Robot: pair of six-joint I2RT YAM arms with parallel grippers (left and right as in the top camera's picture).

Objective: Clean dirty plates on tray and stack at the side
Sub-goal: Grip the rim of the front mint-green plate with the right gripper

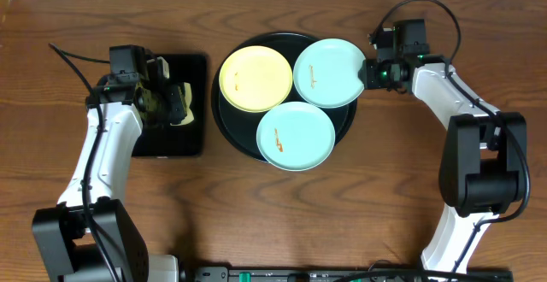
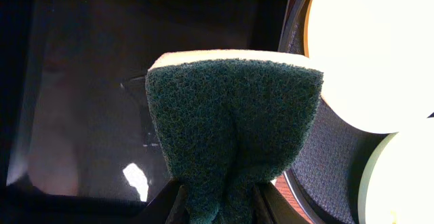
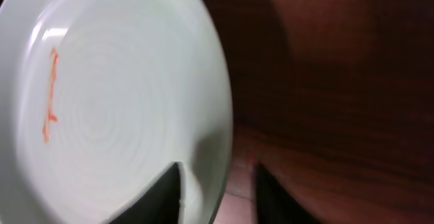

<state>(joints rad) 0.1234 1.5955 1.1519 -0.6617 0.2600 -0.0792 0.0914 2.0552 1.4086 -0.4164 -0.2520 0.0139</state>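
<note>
Sponge (image 2: 234, 129) fills the left wrist view, green scourer face toward the lens and yellow foam along the top. Left gripper (image 2: 220, 200) is clamped on its lower end.

Overhead: it hangs at frame left over the small black tray (image 1: 192, 137), just beside the round tray (image 1: 224, 124).

All three plates are on the round tray: yellow plate (image 1: 255, 78) upper left, mint plate (image 1: 329, 73) upper right overhanging the rim, second mint plate (image 1: 296, 136) lower centre. All show orange smears.

Right gripper (image 3: 217, 191) sits astride the mint plate's right rim. The jaws aren't pinching it.

Key geometry: that plate lies to the right of the sponge with the yellow plate between them, so the right arm is nearer. Probably the right lifts and the sponge comes across.
</note>
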